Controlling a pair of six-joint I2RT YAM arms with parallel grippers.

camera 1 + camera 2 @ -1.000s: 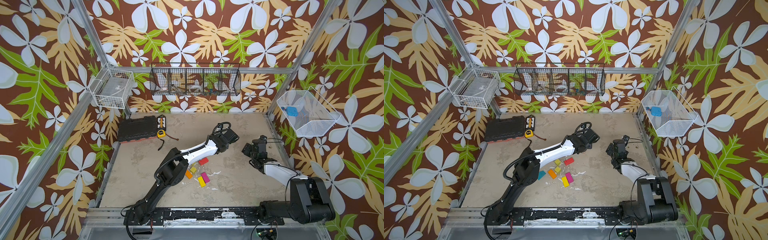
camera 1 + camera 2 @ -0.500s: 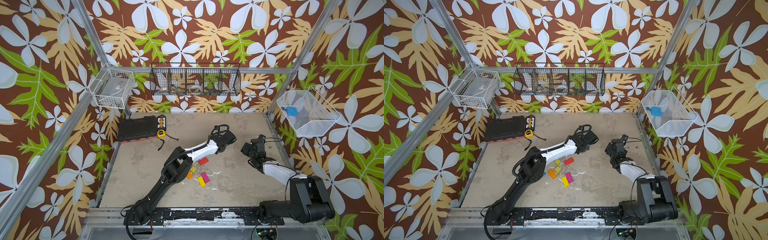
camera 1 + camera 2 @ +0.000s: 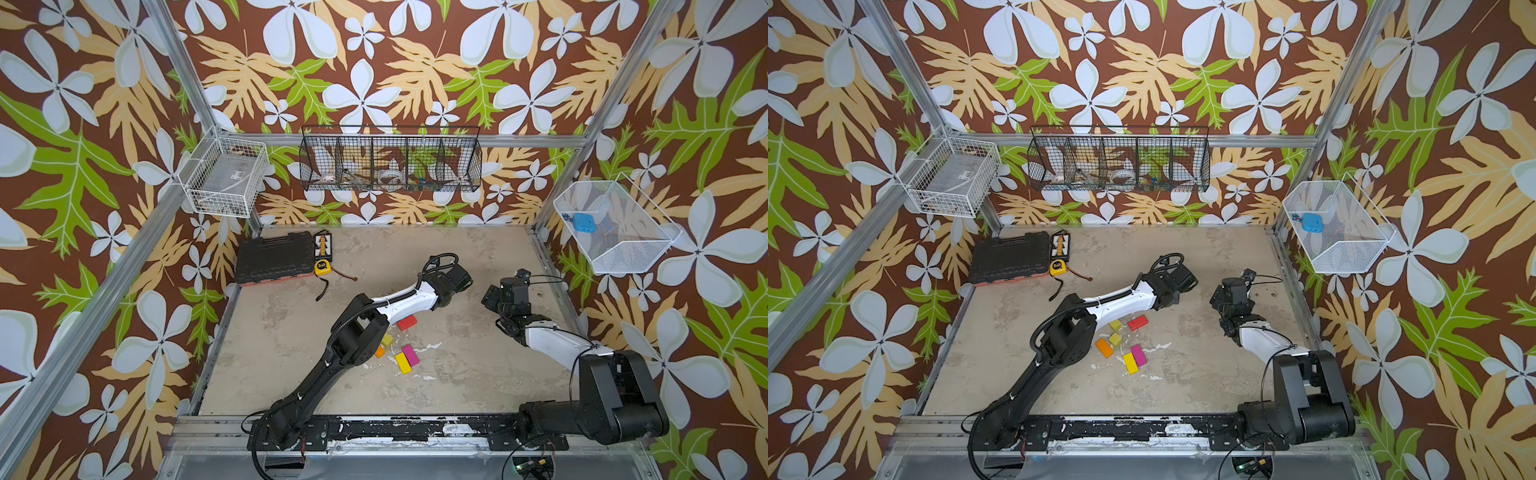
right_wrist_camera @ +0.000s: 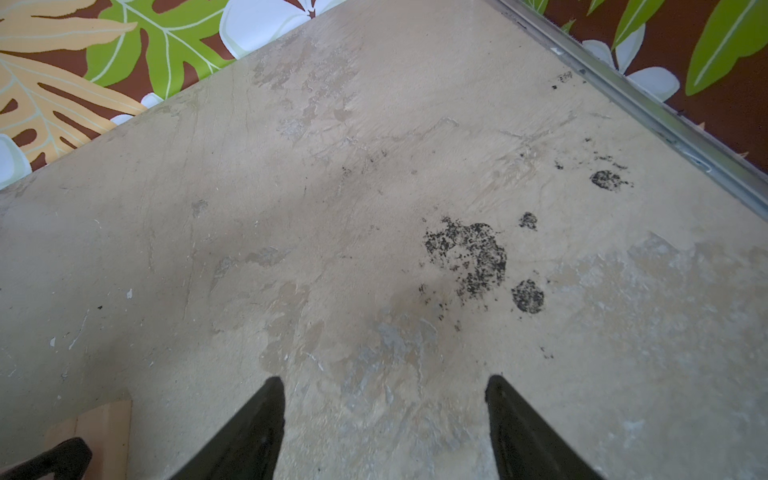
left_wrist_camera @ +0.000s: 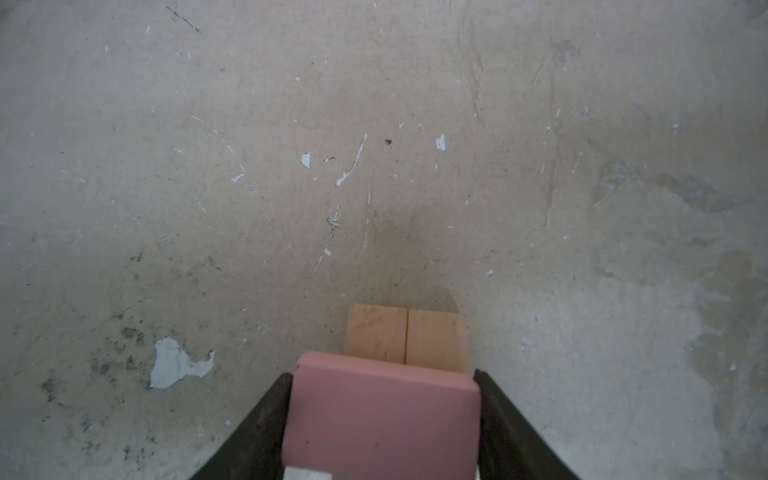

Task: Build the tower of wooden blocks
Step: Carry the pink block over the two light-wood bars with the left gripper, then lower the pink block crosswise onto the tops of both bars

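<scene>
In both top views the loose wood blocks (image 3: 406, 322) lie just left of the frame's centre, beside the left arm's black elbow. There is an orange brick (image 3: 1104, 347), two yellow-green cubes (image 3: 1115, 339), a yellow brick (image 3: 1130, 363) touching a magenta brick (image 3: 1138, 355) side by side, and a red brick (image 3: 1138, 322) a little above them. They sit well apart from the left gripper (image 3: 455, 276), which is up and to the right of them, near the middle of the table (image 3: 291, 332).

The left wrist view shows that gripper (image 5: 382, 374) clamped on a pink block (image 5: 382, 419), with a dark finger (image 5: 266, 419) against each side face. Just beyond the pink block, two tan planks (image 5: 434, 338) lie flat on the table, touching along their long edge. The pink block covers their near ends. I cannot tell whether it rests on them or hangs just above.

The left arm rises from the rail (image 3: 374, 428) at lower left and bends at the elbow. Its white forearm runs up and right, with the wrist tipped down.

Further right, the right gripper (image 3: 498, 297) stands just beside the left one. In its wrist view the fingers (image 4: 257, 424) are spread apart over bare table, gripping nothing, and the planks' end shows off to one side. The right arm comes from its base at lower right, its white forearm slanting up and left.
</scene>
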